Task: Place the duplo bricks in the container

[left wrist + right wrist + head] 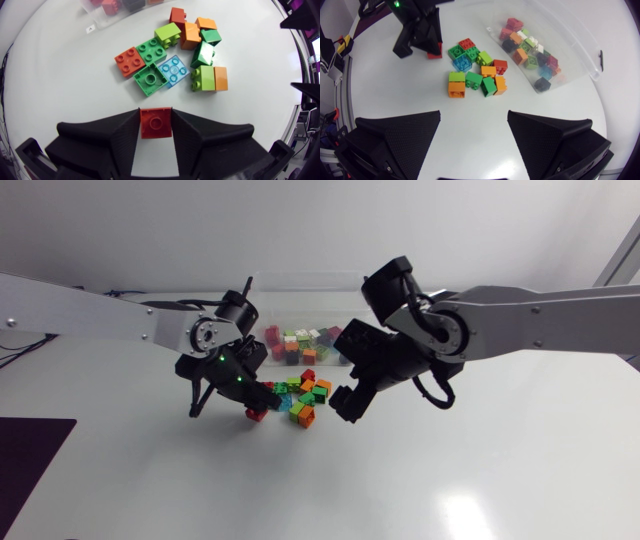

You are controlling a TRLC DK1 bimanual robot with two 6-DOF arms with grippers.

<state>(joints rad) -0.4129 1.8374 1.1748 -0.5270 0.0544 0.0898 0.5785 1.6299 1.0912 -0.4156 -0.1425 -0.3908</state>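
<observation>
Left gripper [155, 126] clamps a red brick [155, 122] mid-frame, beside the pile [303, 396]. Right gripper [474, 125] gapes wide. Container [585, 47] upper centre; beside it perhaps a label [90, 28], unreadable.

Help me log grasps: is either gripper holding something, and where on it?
The left gripper clamps a red brick by its opposite side walls; the right gripper holds nothing.

Container [91, 6] cut off by view's edge; red brick [155, 126] sides hidden between left hand [155, 116] fingers.
</observation>
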